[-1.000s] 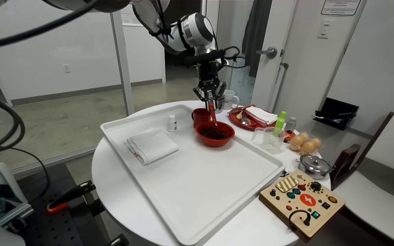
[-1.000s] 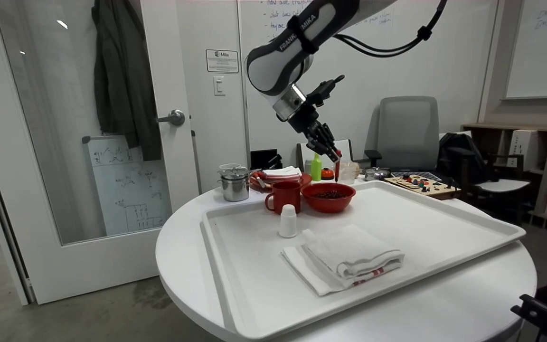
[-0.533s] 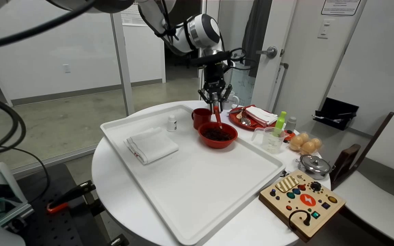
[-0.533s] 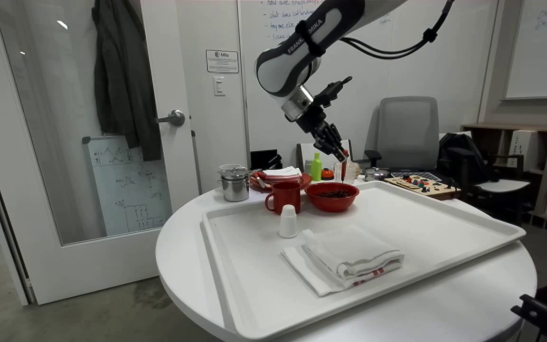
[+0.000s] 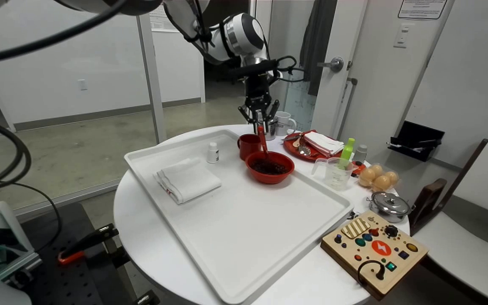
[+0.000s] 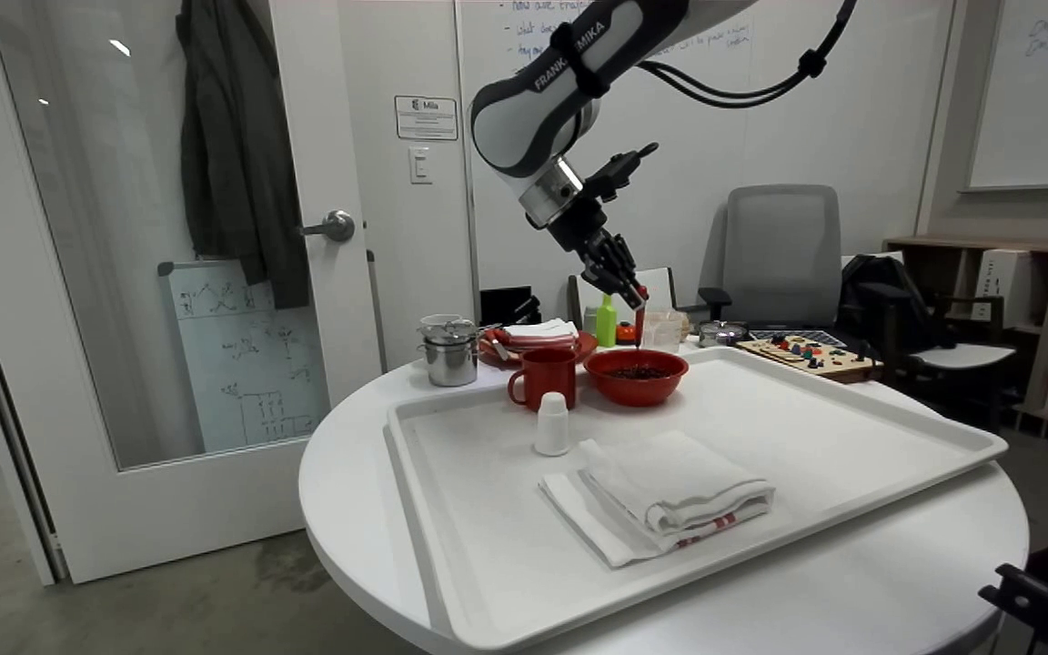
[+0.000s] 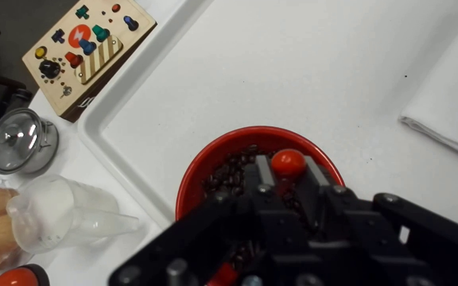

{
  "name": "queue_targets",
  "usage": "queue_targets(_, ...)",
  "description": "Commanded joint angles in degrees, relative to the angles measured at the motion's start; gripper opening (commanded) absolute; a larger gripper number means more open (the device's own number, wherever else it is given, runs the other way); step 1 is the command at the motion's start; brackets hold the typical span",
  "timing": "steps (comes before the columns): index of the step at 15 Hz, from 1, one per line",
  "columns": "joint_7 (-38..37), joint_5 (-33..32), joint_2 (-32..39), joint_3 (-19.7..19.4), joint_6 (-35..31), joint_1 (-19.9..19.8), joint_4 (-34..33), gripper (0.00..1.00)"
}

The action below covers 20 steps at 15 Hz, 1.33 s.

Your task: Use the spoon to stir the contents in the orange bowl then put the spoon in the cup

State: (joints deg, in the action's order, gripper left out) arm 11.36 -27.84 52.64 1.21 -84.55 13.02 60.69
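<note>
1. As it stands in an exterior view, the gripper (image 5: 260, 128) has both fingers clamped on one red spoon (image 5: 263, 143); spoon slightly tilted, lower end within one red bowl (image 5: 269, 179). Bowl holds dark beans (image 5: 271, 167) and stands inside the right edge of one white tray (image 5: 244, 245), toward the far corner. One red mug (image 5: 250, 145), just beside the bowl, nearer that corner. One white bottle (image 5: 212, 153), near the far-left edge. One folded white cloth (image 5: 189, 180), toward the left corner. One red plate (image 5: 292, 152), outside the right edge, on a round white table (image 5: 142, 220).

2. In an exterior view, the arm (image 6: 533, 118) slants down toward the bowl. Spoon near upright, upper end at the fingertips, lower end too indistinct to tell. Mug and bowl stand along the tray's far edge; cloth lies toward the near edge. One tall steel pot (image 6: 451, 362), outside the far edge, near the left corner.

3. In the wrist view, the fingers stand one to each side of the spoon's round red end, both against it, bowl and beans below. Outside the tray's left-hand corner: one wooden knob board (image 7: 86, 51), one low lidded pot (image 7: 14, 141), one clear measuring cup (image 7: 54, 214), brown eggs (image 7: 0, 232). Cloth cut off at the right edge of the view.
</note>
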Motion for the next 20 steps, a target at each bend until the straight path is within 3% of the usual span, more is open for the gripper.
queue_targets(1,1.3,0.9,-0.5,-0.3,1.4,0.3,-1.1,0.12)
queue_targets(20,1.8,-1.9,-6.1,-0.4,7.5,4.5,-4.1,0.12)
